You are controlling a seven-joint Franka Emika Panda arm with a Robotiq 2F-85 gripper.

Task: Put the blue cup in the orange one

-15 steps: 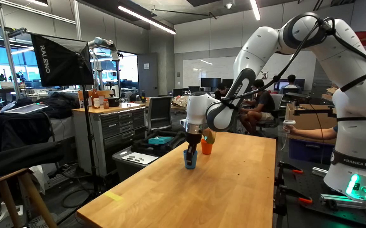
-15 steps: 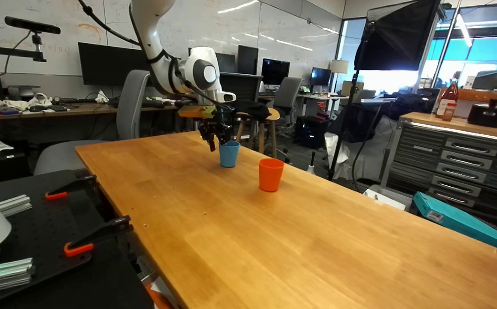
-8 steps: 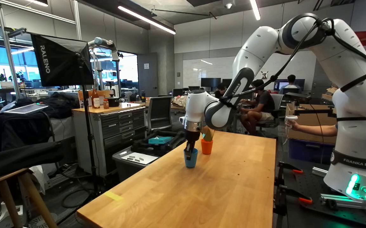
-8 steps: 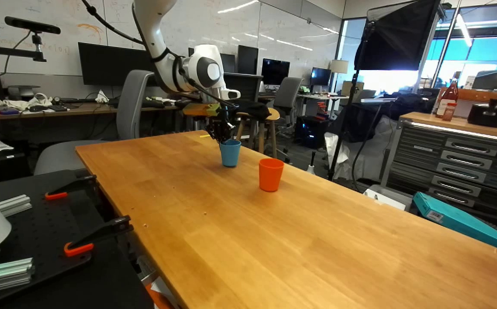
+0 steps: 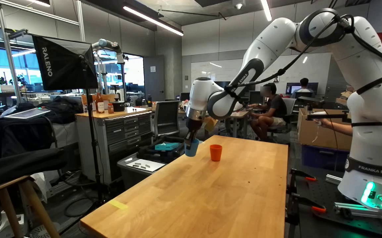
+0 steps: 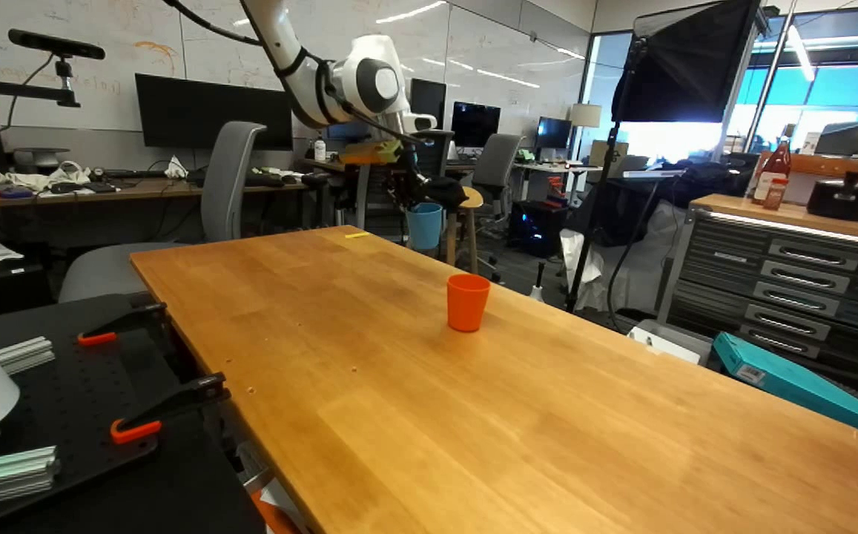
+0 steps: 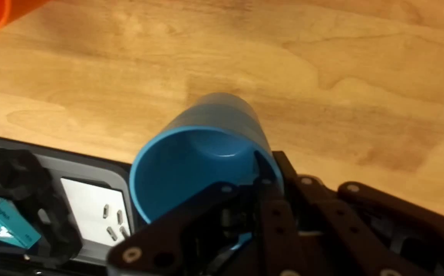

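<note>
The gripper (image 7: 273, 170) has the blue cup (image 6: 424, 227) pinched by its wall, one finger down inside the rim, the other against the outside. That cup hangs in the air, mouth up and leaning slightly, by the long edge of the counter (image 6: 547, 415); I can't tell exactly what lies under it. In the wrist view I can look right down to its floor, where a glint of light sits.

The orange cup (image 6: 467, 302) stands upright on the counter, near that same edge, apart from the blue one. In an exterior view a bit of its inner wall shows below the rim (its floor is hidden from me).

Just beside the counter, a grey bin (image 5: 129, 178) carries a white panel (image 7: 89, 211) with small metal-looking pieces (image 7: 111, 233) on it, and near that a teal box (image 5: 167, 146) lies in a black holder (image 5: 148, 152) (a case or a bag, I can't say which). Over on the drawer cabinet (image 6: 740, 256) there's a reddish bottle (image 6: 777, 159), a small jar (image 6: 776, 193) and a black pot (image 6: 845, 199) with its lid on.
</note>
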